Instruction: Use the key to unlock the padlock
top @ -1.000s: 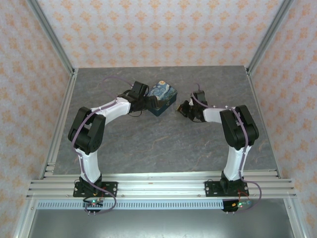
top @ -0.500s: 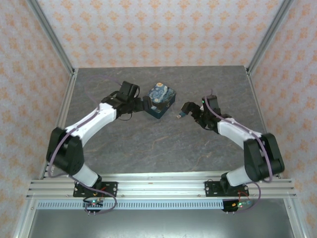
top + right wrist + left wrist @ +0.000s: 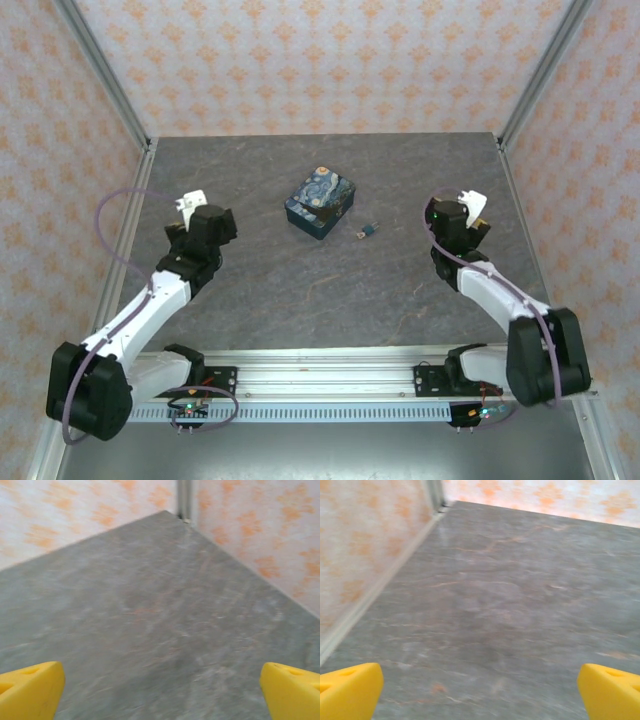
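Grey with faint marbled veining is seen on the table (image 3: 300, 290). Pale cream with an orange floral repeat is carried by the walls (image 3: 320, 60). Deep blue with yellow swirls is painted on the box (image 3: 320, 203), 12 o'clock of table centre; at its 4 o'clock, dark grey-bluish is noted on the padlock (image 3: 368, 231). White and black are seen on the arms (image 3: 150, 300), purple on the cables (image 3: 105, 215). Yellow fingertips (image 3: 350, 692) are shown on the left gripper (image 3: 480, 692) and right gripper (image 3: 160, 692).

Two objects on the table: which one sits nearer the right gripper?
The tiny dark padlock, lying just right of the painted blue box, on the right gripper's side.
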Motion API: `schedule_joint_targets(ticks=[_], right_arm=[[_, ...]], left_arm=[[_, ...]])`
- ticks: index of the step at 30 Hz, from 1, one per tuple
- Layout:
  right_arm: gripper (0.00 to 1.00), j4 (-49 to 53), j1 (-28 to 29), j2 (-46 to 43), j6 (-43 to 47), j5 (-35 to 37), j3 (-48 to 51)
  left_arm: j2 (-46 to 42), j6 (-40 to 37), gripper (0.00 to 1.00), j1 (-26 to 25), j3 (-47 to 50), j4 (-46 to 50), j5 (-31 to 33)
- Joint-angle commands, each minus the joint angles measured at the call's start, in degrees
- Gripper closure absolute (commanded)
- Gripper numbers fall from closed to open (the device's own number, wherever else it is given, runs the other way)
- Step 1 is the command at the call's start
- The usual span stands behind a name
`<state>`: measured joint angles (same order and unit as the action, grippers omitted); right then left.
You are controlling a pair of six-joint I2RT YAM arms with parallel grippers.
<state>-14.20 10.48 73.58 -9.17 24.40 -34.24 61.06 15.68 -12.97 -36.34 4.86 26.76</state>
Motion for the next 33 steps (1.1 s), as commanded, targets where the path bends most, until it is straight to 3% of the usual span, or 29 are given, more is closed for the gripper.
schedule_joint_targets(ticks=[1, 4, 5, 8, 10, 12, 14, 15, 17, 21, 33], right_arm=[[0.01, -7.01, -1.25, 5.36, 6.60, 4.64, 0.79], [0.01, -16.49, -1.93, 9.61, 8.07, 3.41, 4.32], [0.01, -14.77, -2.11, 8.91, 8.40, 1.68, 4.26], [0.01, -21.84, -3.03, 9.10, 10.79, -2.45, 6.63], [0.01, -33.07, -5.19, 12.18, 10.47, -6.54, 10.99], [0.01, -30.30, -5.82, 12.78, 10.61, -10.64, 10.36], [0.01, -37.51, -7.59, 15.53, 10.16, -13.25, 12.40], [0.01, -31.77, -7.80, 13.75, 9.55, -13.67, 11.22], [0.01, -35.37, -8.02, 14.79, 9.81, -14.21, 11.89], [0.01, -35.05, -8.02, 14.18, 10.03, -14.43, 12.25], [0.01, -32.72, -8.43, 13.70, 10.92, -18.25, 11.38]], left_arm=[[-1.60, -4.60, 0.00, 4.13, 5.78, -14.48, 3.82], [0.57, -4.77, 0.00, 7.30, 8.82, -18.63, 1.91], [1.81, -5.14, 0.00, 7.73, 9.77, -20.87, 1.00], [6.73, -7.51, 0.00, 8.00, 12.71, -30.35, -1.01], [11.02, -9.58, 0.00, 8.07, 14.43, -38.22, -3.37], [14.96, -11.22, 0.00, 8.24, 13.59, -41.72, -4.98], [19.03, -12.76, 0.00, 8.66, 13.33, -45.41, -8.40], [21.32, -13.01, 0.00, 8.67, 13.24, -47.36, -9.06], [25.45, -14.55, 0.00, 8.67, 13.54, -51.92, -10.88], [24.31, -13.83, 0.00, 8.86, 12.75, -48.23, -11.84], [24.64, -14.11, 0.00, 8.98, 12.95, -49.42, -11.89]])
